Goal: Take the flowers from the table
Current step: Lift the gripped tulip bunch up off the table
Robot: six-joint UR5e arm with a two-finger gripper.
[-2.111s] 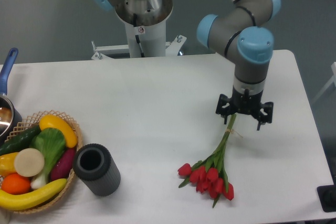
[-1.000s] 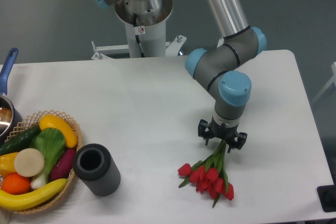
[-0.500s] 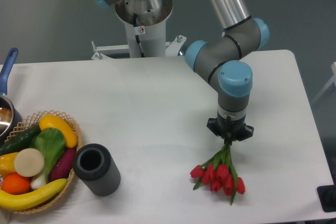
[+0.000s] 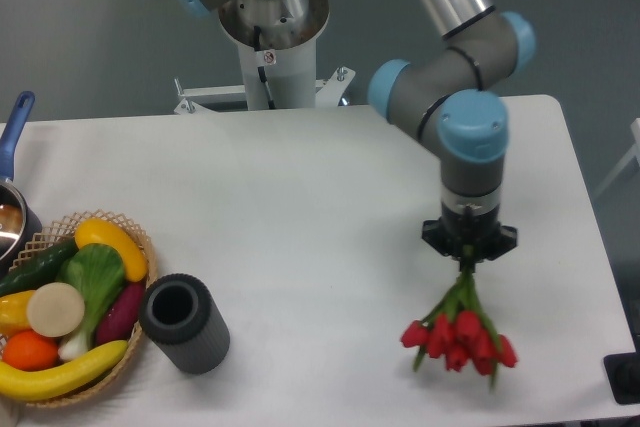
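Observation:
The flowers [image 4: 458, 332], a small bunch of red tulips with green stems, hang buds-down from my gripper [image 4: 467, 252] over the right front part of the white table [image 4: 300, 197]. The gripper is shut on the stems near their upper end. The buds hang low over the tabletop; I cannot tell whether they touch it.
A wicker basket [image 4: 135, 332] with vegetables and fruit stands at the front left. A dark grey ribbed cylinder [image 4: 184, 323] stands beside it. A pot with a blue handle [image 4: 15, 137] is at the left edge. The robot base [image 4: 270, 47] is at the back.
The gripper came down over the stems, shut on them, and has moved right and up with the bunch. The tulips now hang below it, farther right than before.

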